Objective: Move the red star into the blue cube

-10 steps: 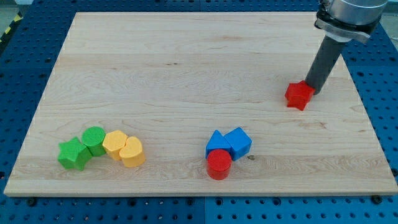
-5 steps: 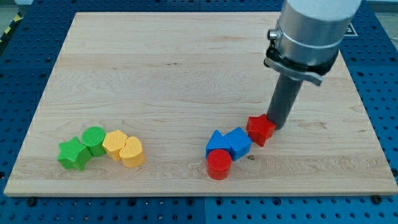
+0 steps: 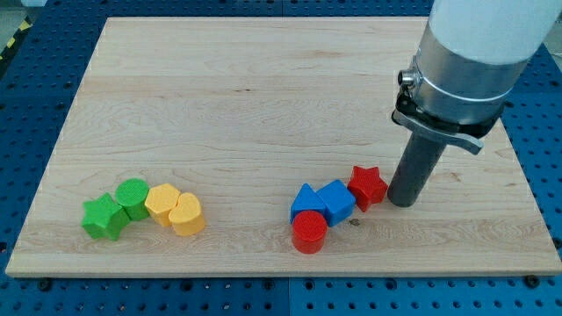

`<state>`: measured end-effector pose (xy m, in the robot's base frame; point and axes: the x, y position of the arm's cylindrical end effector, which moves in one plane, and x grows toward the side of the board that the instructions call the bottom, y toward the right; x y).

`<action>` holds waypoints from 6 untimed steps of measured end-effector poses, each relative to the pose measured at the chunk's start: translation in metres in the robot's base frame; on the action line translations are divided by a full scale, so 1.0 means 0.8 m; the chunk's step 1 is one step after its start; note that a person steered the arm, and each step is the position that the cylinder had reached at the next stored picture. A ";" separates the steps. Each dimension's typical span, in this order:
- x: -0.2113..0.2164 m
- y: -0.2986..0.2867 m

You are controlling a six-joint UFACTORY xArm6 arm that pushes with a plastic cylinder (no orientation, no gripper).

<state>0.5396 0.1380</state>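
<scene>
Matt pale wood board [image 3: 263, 105]; ribbed plastic-looking red star [image 3: 367, 185].

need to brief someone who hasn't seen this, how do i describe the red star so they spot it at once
Find the wooden board, then the dark rod's tip near its lower right. The red star sits just left of it, against the blue cube. The red cylinder nearby is round; this has points.

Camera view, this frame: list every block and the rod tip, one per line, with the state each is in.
red star: flat on the board, touching the blue cube's right side.
blue cube: against the red star.
second blue block: touching the blue cube's left.
red cylinder: upright, below the blue pair.
green star, green cylinder: touching.
two yellow blocks: touching each other.
my tip: right of the red star.
</scene>
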 end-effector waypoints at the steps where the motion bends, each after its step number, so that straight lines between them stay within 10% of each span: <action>1: -0.020 0.008; 6: -0.037 -0.024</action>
<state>0.5103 0.1184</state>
